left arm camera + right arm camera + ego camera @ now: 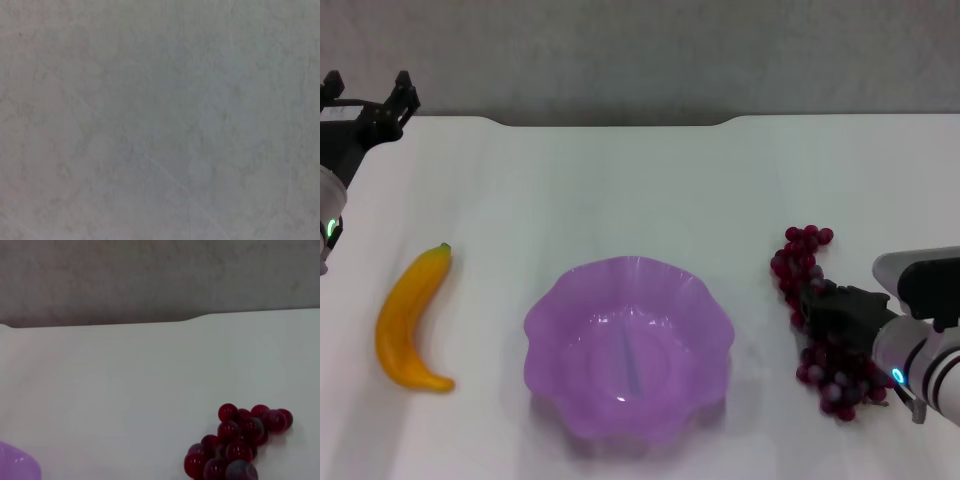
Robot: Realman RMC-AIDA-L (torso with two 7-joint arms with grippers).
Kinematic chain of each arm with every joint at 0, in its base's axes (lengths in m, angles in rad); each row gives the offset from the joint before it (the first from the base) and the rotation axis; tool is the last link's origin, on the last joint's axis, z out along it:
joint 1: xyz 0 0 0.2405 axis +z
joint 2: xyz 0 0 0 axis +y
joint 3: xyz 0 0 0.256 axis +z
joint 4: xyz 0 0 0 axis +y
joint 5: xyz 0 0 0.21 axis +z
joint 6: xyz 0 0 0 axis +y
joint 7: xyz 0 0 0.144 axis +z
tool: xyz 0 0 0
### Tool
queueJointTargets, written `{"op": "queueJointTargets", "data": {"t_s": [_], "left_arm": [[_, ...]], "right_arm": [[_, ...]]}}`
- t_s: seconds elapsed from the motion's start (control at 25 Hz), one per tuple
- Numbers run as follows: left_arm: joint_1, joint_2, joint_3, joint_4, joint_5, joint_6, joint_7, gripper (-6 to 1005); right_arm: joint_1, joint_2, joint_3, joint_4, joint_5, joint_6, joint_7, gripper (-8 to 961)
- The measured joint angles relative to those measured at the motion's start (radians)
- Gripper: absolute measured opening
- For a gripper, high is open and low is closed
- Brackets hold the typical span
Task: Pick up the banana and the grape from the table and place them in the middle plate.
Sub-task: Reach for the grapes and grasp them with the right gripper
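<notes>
**Right claw down over the grape bunch; left claw parked at the far left corner**

My right claw (817, 305) sits low over the grape (813, 318), which lies on the counter (620, 190) near its right edge. The dark fingers overlap the middle of the bunch in the head view, with berries showing on the far side and on the near side of them. I cannot tell whether the fingers are spread or clamped on the fruit; the bunch hides the tips. The right wrist view shows only the far end of the grape (235, 450), resting on the white surface, and none of my own fingers.

The middle plate (550, 310) stands at the centre of the counter, close to the near edge, upright, nothing inside it. A sliver of its purple rim (17, 465) shows in the right wrist view. The grape lies beside the plate on its right, apart from it, not touching.

The banana (408, 320) lies flat near the left edge of the counter, green stem tip pointing toward the far edge, curve bowed outward to the left. It is apart from the plate.

My left claw (365, 100) is held up at the far left corner of the counter, well away from the banana, its fingers spread apart and holding nothing. The left wrist view shows only a plain grey surface.
</notes>
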Motion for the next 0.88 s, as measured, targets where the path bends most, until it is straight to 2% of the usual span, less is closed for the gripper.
{"op": "queueJointTargets", "data": {"t_s": [0.88], "left_arm": [[-0.002,-0.001,0.000,-0.003,-0.002,0.000,0.000,830]], "right_arm": [[0.004,-0.001,0.006,0.002,0.004,0.004,0.000,273]]}}
